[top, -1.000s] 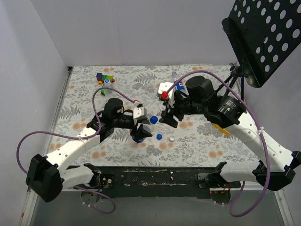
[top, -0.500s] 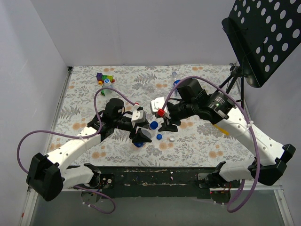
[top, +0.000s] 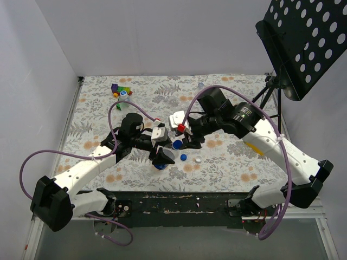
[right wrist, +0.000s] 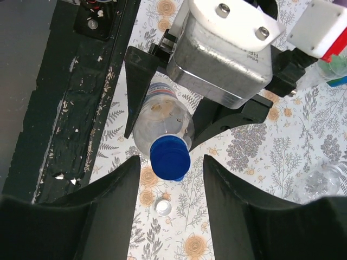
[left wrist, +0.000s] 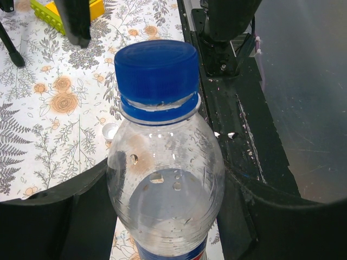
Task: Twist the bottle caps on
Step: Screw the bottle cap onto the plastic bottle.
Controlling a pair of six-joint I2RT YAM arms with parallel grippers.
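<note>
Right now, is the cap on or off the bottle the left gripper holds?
On. In the left wrist view the blue cap sits on the bottle, down to the neck ring. How tight: cannot tell.

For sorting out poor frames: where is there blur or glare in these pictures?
Left wrist: bottle and blue cap sharp, small glints on the plastic, dark fingers at the bottom soft. Right wrist: cap sharp, near fingers soft. Top external: even light, faint shadows.
</note>
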